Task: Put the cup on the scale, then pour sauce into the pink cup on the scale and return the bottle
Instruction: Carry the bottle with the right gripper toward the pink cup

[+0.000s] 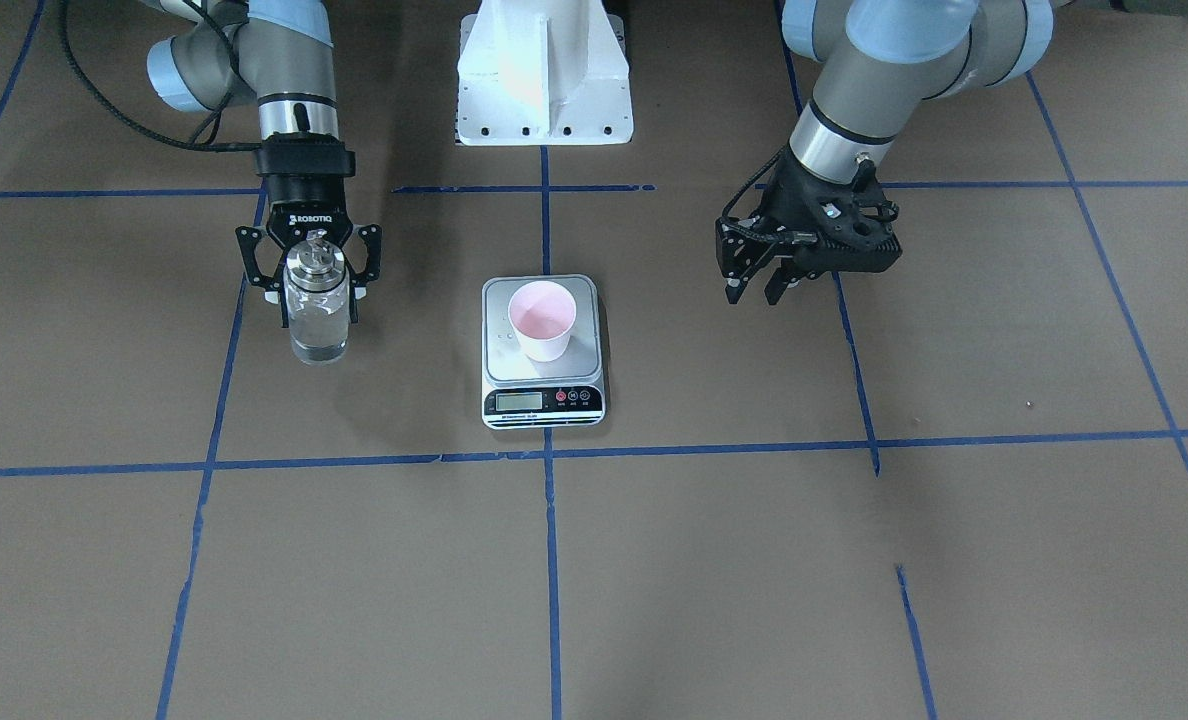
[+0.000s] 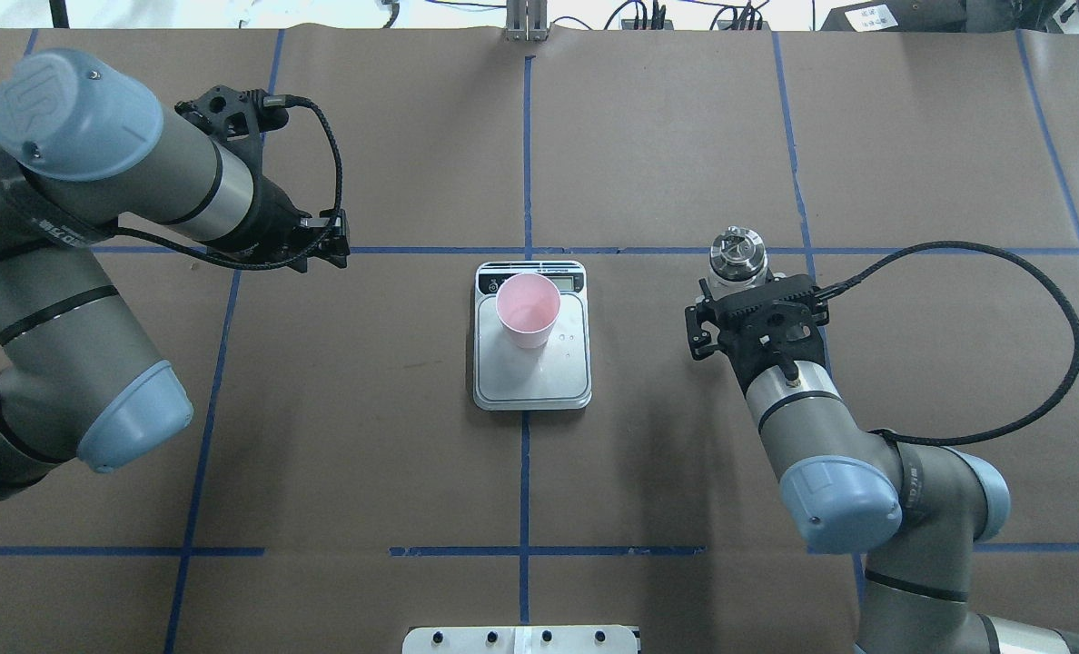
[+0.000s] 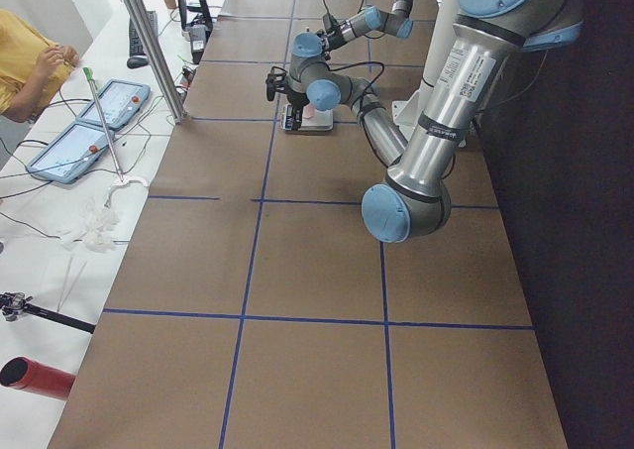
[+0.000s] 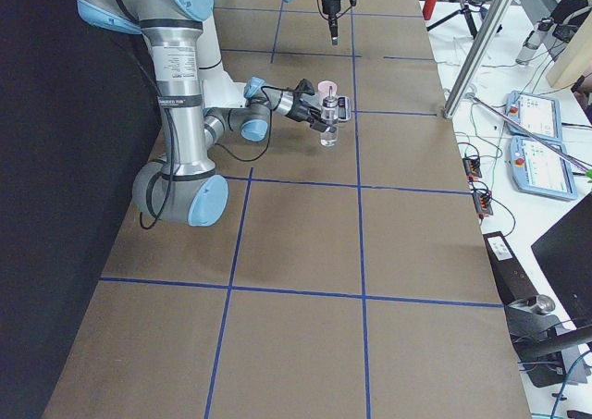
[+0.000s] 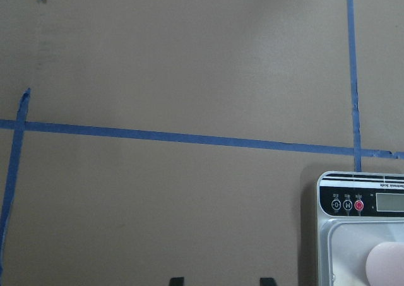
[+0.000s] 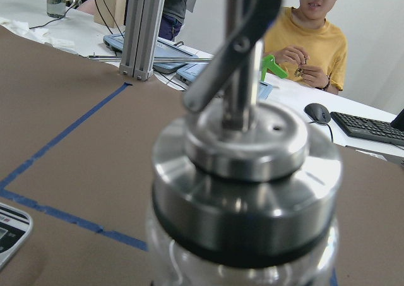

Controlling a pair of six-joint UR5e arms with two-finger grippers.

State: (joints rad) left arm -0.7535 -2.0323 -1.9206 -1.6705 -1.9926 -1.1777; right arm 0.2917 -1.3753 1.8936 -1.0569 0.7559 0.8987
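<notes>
The pink cup stands upright on the silver scale at the table's middle, also in the overhead view, cup on scale. The glass bottle is held upright above the table, clear sauce in its lower part. My right gripper is shut on the bottle, a finger on each side. The bottle's metal spout fills the right wrist view. My left gripper is open and empty, hovering apart from the scale; its fingertips show above bare table.
The white robot base mount stands behind the scale. Blue tape lines grid the brown table. A person in yellow sits at a side desk with tablets beyond the table's far edge.
</notes>
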